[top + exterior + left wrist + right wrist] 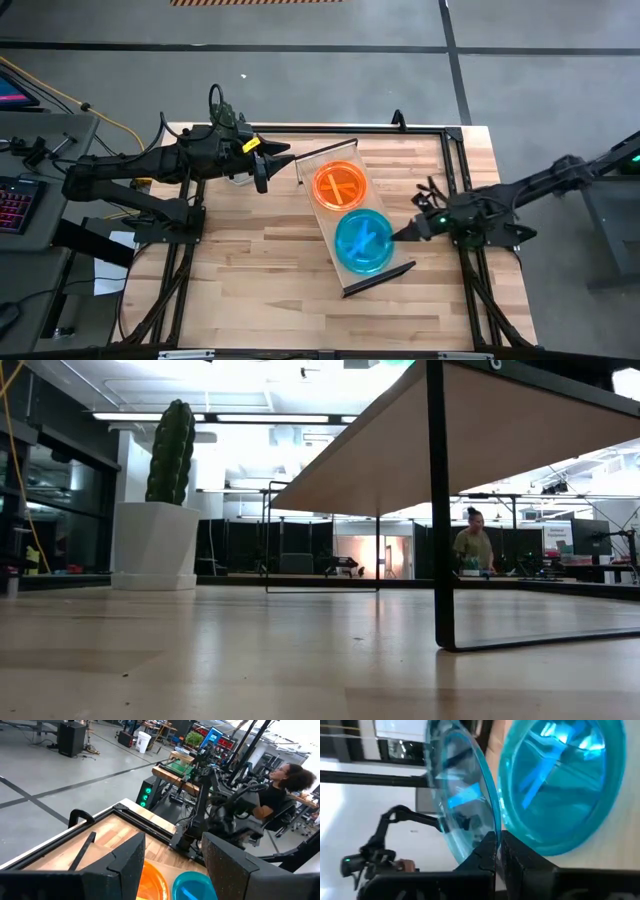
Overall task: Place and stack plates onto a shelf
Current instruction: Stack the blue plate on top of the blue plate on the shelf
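On the left side of the table, your left gripper hovers with its fingers spread, empty, just beside the shelf's far end. You can see the orange plates and blue plates sitting side by side on the slanted shelf. At the right, your right gripper is pinched onto the rim of a blue plate.

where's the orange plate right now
In the high view the orange plate sits on the shelf near mid-table, at the end nearer the left gripper, with the blue plate right beside it toward the right gripper.
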Controlling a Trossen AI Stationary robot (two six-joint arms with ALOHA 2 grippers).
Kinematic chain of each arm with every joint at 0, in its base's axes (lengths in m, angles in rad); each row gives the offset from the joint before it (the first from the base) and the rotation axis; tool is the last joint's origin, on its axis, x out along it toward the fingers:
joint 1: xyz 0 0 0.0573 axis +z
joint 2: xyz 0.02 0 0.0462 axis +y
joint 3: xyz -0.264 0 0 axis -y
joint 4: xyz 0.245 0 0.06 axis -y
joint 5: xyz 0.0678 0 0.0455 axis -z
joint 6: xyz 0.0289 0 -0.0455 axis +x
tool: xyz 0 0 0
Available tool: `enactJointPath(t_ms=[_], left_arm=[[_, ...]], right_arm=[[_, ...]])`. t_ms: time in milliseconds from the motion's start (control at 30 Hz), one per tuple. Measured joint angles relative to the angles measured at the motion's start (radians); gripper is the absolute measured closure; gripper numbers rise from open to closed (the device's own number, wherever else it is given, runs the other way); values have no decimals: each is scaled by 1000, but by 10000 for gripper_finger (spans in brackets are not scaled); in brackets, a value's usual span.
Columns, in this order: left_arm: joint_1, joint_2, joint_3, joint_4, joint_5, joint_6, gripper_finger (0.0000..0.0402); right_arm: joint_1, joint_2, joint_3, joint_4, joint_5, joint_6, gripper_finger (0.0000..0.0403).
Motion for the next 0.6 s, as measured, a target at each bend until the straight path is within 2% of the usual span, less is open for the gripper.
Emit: enactJointPath(t_ms=[167,600], left_arm=[[0,0,0,0,0,1,216],[0,0,0,-1,0,2,216]], right_arm=[[-56,52,0,-36,-57,-19,403],[-122,-1,27,-233,-62,-26,403]])
